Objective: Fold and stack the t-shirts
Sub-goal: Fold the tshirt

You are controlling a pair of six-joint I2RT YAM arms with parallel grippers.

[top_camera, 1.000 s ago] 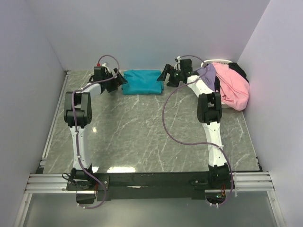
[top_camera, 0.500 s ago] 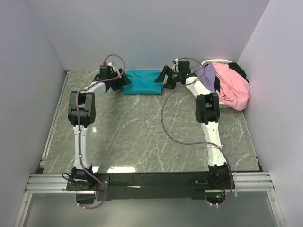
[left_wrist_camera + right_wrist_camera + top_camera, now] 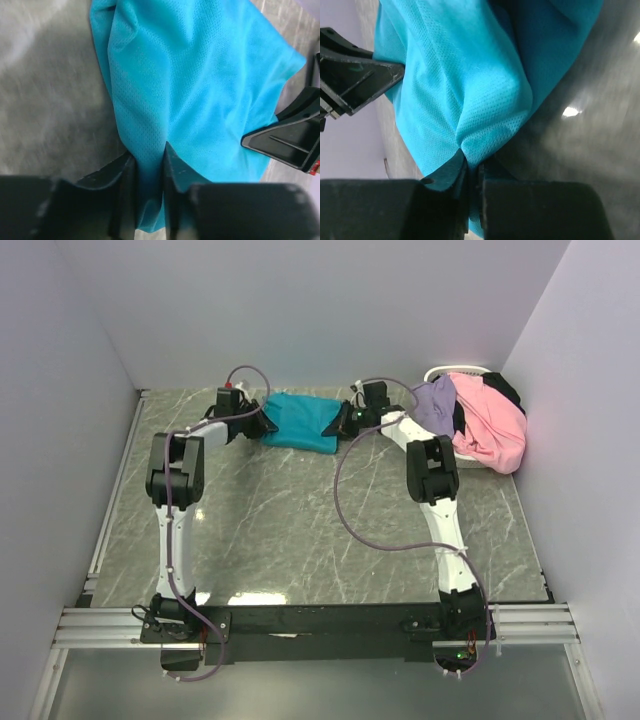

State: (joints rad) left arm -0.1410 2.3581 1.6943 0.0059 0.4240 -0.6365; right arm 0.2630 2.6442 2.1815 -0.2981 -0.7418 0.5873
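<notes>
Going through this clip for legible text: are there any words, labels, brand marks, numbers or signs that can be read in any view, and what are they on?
None can be read in any view.
The teal t-shirt is plain mesh cloth, with no print or tag showing.
The pink t-shirt and lavender t-shirt heaped on the white basket show no print.
The arms carry no marking large enough to read.
</notes>
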